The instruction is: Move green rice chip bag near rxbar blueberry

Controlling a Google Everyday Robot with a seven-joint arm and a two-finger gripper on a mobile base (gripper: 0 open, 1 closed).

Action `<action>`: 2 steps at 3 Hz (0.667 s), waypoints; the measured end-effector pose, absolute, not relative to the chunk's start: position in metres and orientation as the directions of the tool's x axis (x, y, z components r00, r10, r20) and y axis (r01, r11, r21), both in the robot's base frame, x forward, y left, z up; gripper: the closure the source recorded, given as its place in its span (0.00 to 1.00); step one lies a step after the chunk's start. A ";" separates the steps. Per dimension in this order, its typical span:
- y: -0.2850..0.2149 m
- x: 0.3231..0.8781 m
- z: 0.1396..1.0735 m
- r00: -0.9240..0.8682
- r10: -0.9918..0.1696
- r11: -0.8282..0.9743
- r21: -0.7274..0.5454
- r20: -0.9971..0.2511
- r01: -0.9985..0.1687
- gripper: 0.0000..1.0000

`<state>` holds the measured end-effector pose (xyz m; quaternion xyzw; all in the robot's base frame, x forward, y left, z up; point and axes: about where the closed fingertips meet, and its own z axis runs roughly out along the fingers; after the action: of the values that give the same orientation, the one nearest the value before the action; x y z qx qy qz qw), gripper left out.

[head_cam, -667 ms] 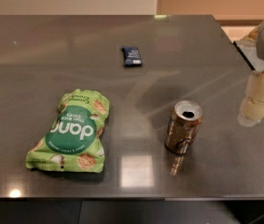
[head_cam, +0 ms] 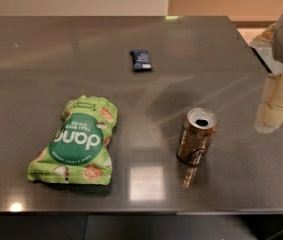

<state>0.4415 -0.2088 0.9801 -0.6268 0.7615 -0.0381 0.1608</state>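
The green rice chip bag (head_cam: 76, 141) lies flat on the dark table at the front left, its "dang" lettering upside down. The rxbar blueberry (head_cam: 141, 60), a small navy bar, lies farther back near the middle, well apart from the bag. My gripper (head_cam: 276, 104) hangs at the right edge of the view, over the table's right side, to the right of the can and far from both the bag and the bar. It holds nothing.
A brownish-gold drink can (head_cam: 197, 135) stands upright, open on top, right of the bag. The table's (head_cam: 206, 44) right edge runs close behind the gripper. A pale wall and an orange wall stand at the back.
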 end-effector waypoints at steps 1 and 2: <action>-0.186 0.458 0.983 -0.040 -0.981 0.090 -0.264 -0.190 -0.960 0.00; -0.152 0.478 0.987 0.102 -0.977 -0.048 -0.273 -0.189 -0.961 0.00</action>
<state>0.4780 -0.1524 0.9871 -0.7234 0.6695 -0.0237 0.1670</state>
